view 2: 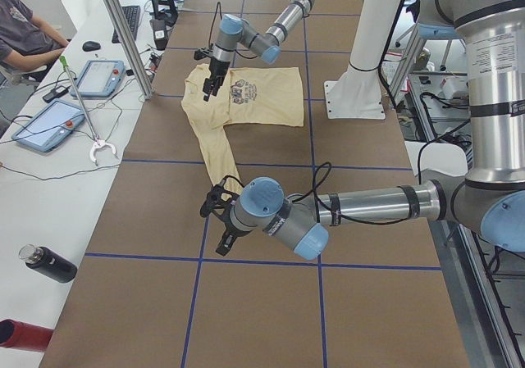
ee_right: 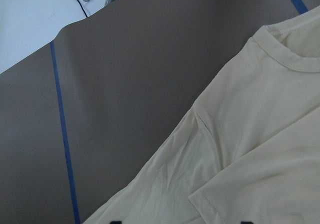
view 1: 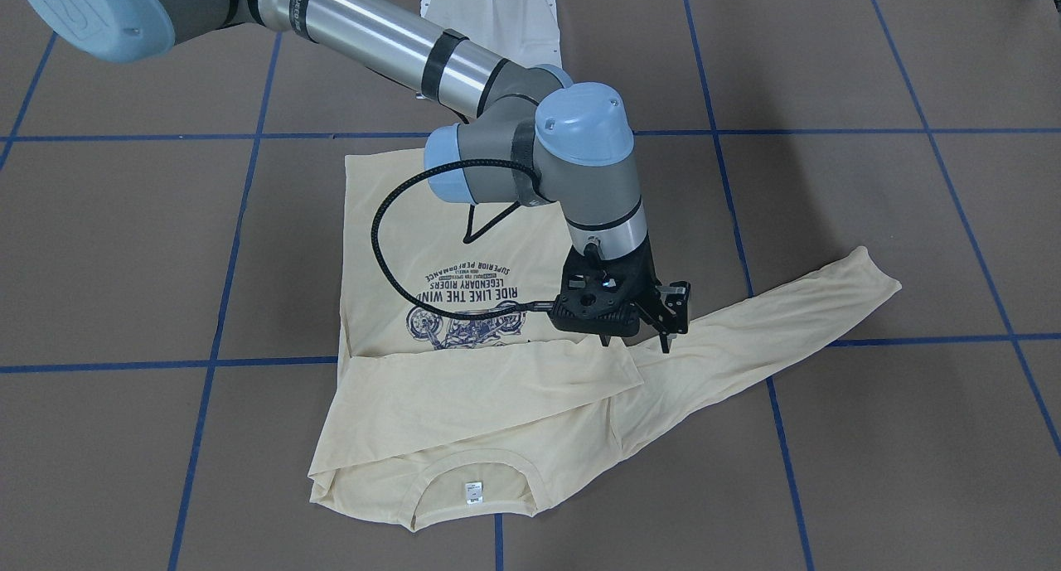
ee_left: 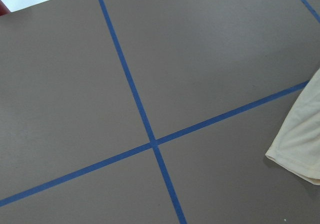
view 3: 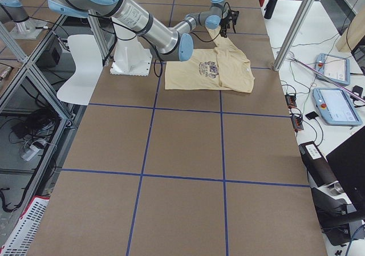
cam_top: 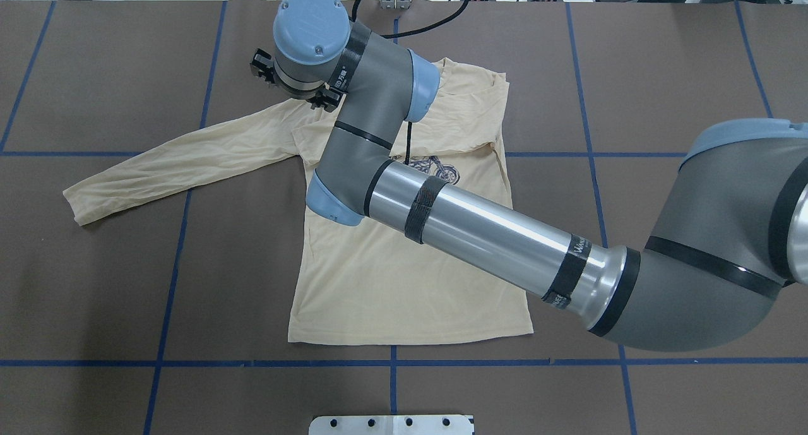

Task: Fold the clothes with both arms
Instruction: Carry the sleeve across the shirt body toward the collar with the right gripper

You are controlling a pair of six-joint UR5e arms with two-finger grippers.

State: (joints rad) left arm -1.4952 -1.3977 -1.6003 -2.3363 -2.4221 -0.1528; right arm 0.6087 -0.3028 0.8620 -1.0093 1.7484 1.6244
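Observation:
The pale yellow shirt (view 1: 464, 405) lies flat, print up, with its collar and white tag (view 1: 473, 490) toward the front camera. One sleeve is folded across the chest (view 1: 497, 376). The other sleeve (view 1: 796, 306) stretches out over the table (cam_top: 158, 163). My right arm reaches across the shirt, and its gripper (view 1: 637, 341) hangs open and empty just above the shoulder where the stretched sleeve starts. My left gripper (view 2: 218, 224) hovers beyond that sleeve's cuff (ee_left: 300, 146). It shows only in the exterior left view, and it is open.
The brown table (view 1: 870, 438) carries a grid of blue tape lines (ee_left: 150, 141). The white pedestal base (view 2: 357, 89) stands behind the shirt. A side bench with tablets (view 2: 49, 122) and a black bottle (view 2: 49, 265) runs along the table's far edge, with a seated operator (view 2: 25, 32).

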